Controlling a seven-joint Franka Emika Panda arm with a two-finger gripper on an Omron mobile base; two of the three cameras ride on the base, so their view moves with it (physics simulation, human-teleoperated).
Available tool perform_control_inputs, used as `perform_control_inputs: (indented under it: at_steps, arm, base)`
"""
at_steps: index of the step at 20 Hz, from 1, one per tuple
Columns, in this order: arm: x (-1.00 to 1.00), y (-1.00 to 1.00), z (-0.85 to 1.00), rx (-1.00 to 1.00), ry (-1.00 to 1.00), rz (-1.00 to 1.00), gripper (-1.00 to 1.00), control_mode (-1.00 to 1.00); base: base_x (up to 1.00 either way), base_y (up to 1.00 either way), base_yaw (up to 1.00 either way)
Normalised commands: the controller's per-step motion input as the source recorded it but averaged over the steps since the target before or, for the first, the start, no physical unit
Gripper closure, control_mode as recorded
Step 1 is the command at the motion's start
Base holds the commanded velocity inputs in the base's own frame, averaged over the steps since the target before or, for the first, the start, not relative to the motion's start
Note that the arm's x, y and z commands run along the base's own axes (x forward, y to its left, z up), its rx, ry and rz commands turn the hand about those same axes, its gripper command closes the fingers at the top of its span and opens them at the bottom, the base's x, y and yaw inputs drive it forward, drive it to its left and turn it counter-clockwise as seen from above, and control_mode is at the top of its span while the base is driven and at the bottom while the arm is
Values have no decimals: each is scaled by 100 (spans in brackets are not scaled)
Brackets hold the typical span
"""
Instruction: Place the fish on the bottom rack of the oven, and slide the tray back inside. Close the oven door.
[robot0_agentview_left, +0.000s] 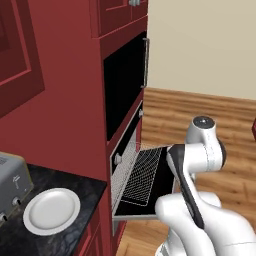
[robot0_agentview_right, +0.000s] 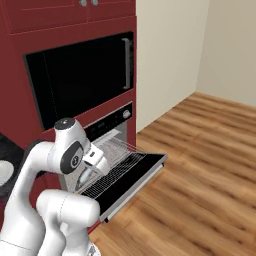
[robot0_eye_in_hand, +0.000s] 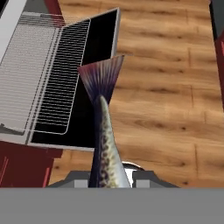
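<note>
My gripper (robot0_eye_in_hand: 107, 179) is shut on the fish (robot0_eye_in_hand: 104, 131), a slim dark speckled fish whose fanned tail points away from the hand. The hand hangs over the wood floor, just beside the open oven door (robot0_eye_in_hand: 104, 48). The door (robot0_agentview_left: 165, 187) (robot0_agentview_right: 137, 177) lies flat and hinged down, black inner face up. The bottom rack (robot0_eye_in_hand: 43, 78) (robot0_agentview_left: 142, 175) (robot0_agentview_right: 117, 167), a silver wire grid, is pulled out over the door from the oven (robot0_agentview_left: 120, 162) (robot0_agentview_right: 107, 140). The rack carries nothing. In the right base view my hand (robot0_agentview_right: 92, 167) sits at the rack's near left side.
Above the oven is a black-fronted unit (robot0_agentview_left: 125, 82) (robot0_agentview_right: 80, 80) with a vertical bar handle. Left of the oven, a dark counter (robot0_agentview_left: 75, 187) holds a white plate (robot0_agentview_left: 51, 210) and a silver toaster (robot0_agentview_left: 10, 182). Wood floor (robot0_agentview_right: 200, 165) stretches to the right.
</note>
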Motion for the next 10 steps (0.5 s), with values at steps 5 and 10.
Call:
perform_control_inputs:
  at_steps: [5, 10]
  arm:
    - [57, 0, -24, 17, -3, 13, 100, -100]
    - [65, 0, -26, 23, -1, 6, 100, -100]
  base:
    - [0, 0, 0]
    - [0, 0, 0]
